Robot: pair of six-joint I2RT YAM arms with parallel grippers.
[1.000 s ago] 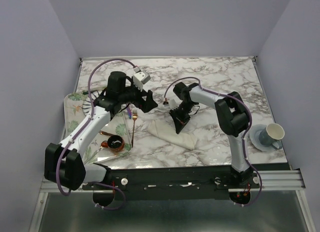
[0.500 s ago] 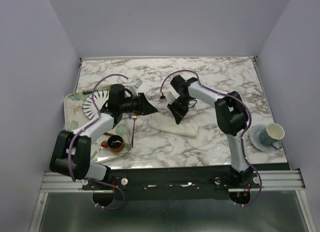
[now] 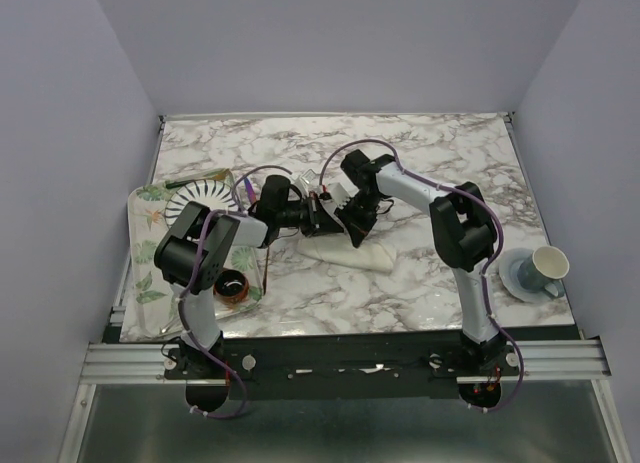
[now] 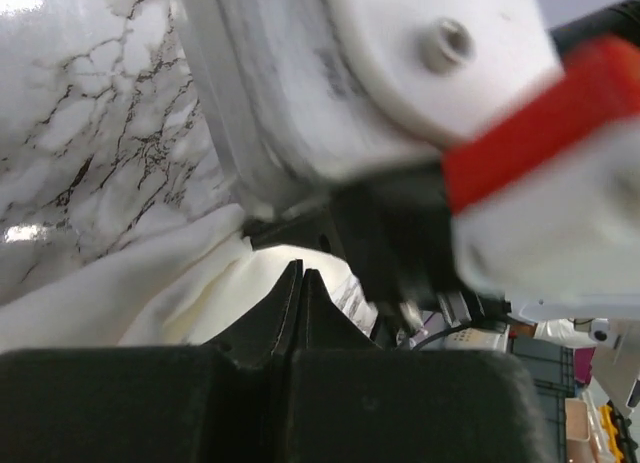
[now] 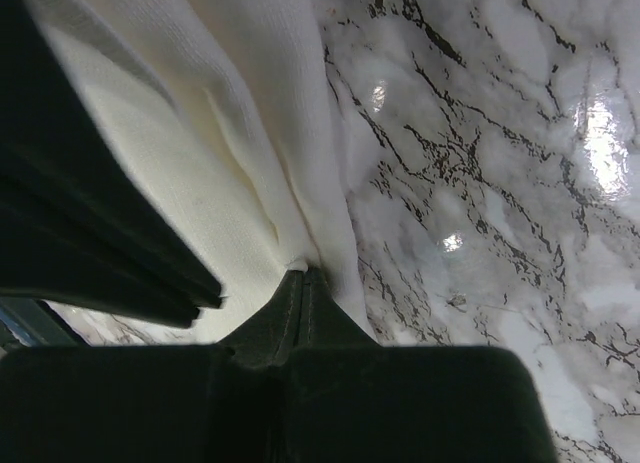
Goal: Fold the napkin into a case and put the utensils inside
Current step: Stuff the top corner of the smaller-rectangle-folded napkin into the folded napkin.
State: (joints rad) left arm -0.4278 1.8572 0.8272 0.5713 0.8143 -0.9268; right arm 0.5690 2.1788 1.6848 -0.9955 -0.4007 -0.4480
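The cream napkin (image 3: 365,253) lies crumpled on the marble, right of the tray. My right gripper (image 3: 352,228) is shut on its upper left edge; in the right wrist view a small bump of cloth (image 5: 200,163) sits pinched at the closed tips (image 5: 303,273). My left gripper (image 3: 322,215) is right beside it. Its jaws (image 4: 301,275) are shut, tips pointing at the napkin (image 4: 150,283), with nothing visible between them. The right wrist's white and red body (image 4: 420,83) looms just above. The copper-gold fork (image 3: 266,268) lies along the tray's right edge.
A floral tray (image 3: 145,273) at the left carries a black-striped white plate (image 3: 195,198) and a small dark bowl (image 3: 232,283). A cup on a saucer (image 3: 545,268) stands at the right front. The left arm's elbow folds over the tray.
The left gripper swung right from above the marble to the napkin beside the right gripper, and shut on the way. The fork stays beside the tray. The right gripper shifted slightly toward the back.
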